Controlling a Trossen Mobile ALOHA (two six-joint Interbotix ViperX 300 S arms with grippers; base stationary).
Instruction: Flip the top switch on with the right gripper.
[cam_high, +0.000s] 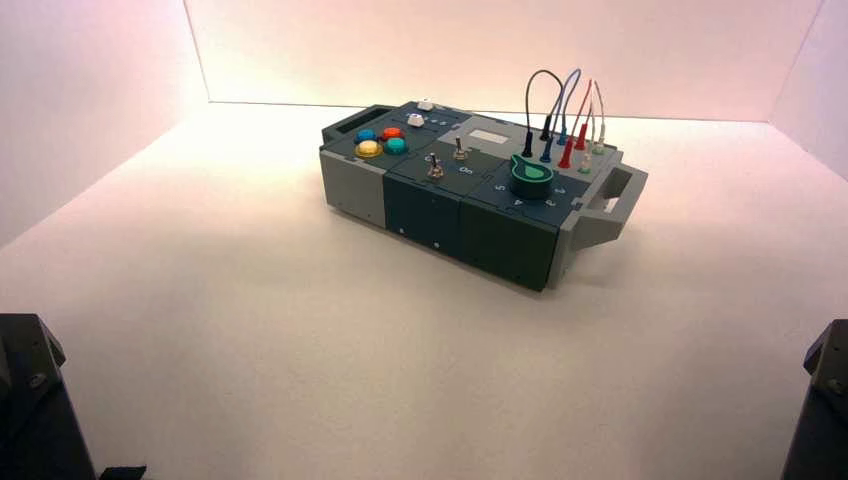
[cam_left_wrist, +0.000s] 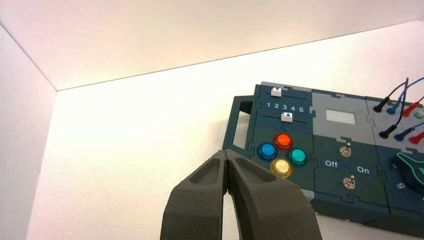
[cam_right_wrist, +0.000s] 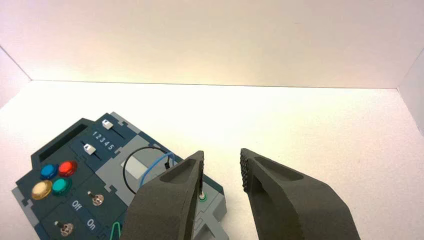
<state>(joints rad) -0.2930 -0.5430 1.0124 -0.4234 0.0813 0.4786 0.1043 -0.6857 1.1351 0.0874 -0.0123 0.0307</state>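
Right gripper: the right arm (cam_high: 828, 400) is held up above the table on the near right, well apart from the box, and the right gripper (cam_right_wrist: 222, 152) has its jaws spread wide with nothing between them.
Left gripper: the left arm (cam_high: 40, 400) is parked in the near left corner, and the left gripper (cam_left_wrist: 226, 151) has its fingertips pressed together, pinching nothing.
White table: the bare tabletop (cam_high: 300, 350) runs from the arms up to and around the box.
Box: the box (cam_high: 460, 222) is sitting at an angle, its right end closer to the arms, with a grey carry handle (cam_high: 610, 215) there and a dark one (cam_high: 345, 124) on the left end.
Knob: chunky black knob (cam_high: 531, 183) with green trim, on the dark-blue numbered panel near the front right.
Lower toggle: silvery metal lever (cam_left_wrist: 349, 183) on the front side of the Off/On panel.
Buttons: yellow (cam_high: 368, 149), green (cam_high: 396, 146), blue (cam_high: 365, 136) and red (cam_high: 392, 133), clustered at the left.
Top switch: the little silvery toggle (cam_left_wrist: 345, 150), same Off/On panel but toward the grey module's display window. Neither gripper is anywhere near it.
Display window: pale rectangle (cam_left_wrist: 340, 117) in the grey module, just beyond the top switch.
Sliders: two white caps (cam_left_wrist: 286, 117) (cam_left_wrist: 276, 92) at the far left, beside the 1-to-5 scale.
Wires: black (cam_high: 528, 90), blue (cam_high: 576, 80) and red (cam_high: 587, 98) loops, plus a pale one (cam_high: 602, 105), all plugged in at the far right.
Back wall: plain pale wall (cam_high: 450, 50) behind everything.
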